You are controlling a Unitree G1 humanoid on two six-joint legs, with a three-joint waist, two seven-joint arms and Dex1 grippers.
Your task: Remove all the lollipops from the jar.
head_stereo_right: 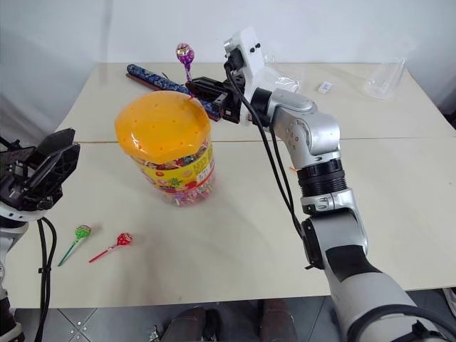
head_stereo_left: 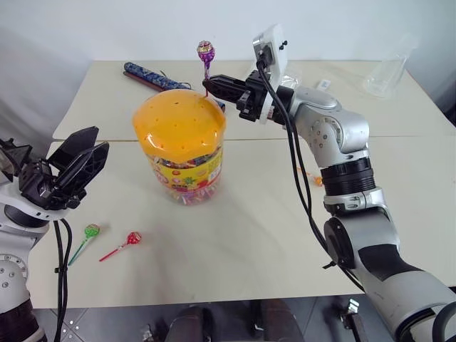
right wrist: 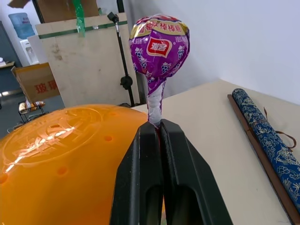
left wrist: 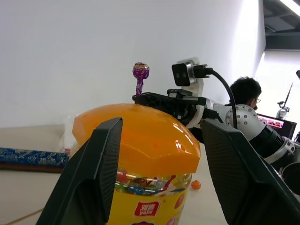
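Right gripper (right wrist: 157,129) jaws clenched on the purple lollipop (head_stereo_left: 205,51) stick, upright above the jar (head_stereo_left: 184,146) lid; pull goes straight up along it. Left gripper (head_stereo_left: 75,167) jaws released, beside the jar

Non-task items on the beige tabletop (head_stereo_left: 235,249).
A long blue patterned roll (head_stereo_left: 153,77) lies near the far left edge, angled toward the centre. A clear plastic cup (head_stereo_left: 388,71) stands by the far right corner, with a small white tag (head_stereo_right: 324,87) just inward of it. A person (left wrist: 246,91) sits at a screen beyond the tabletop.
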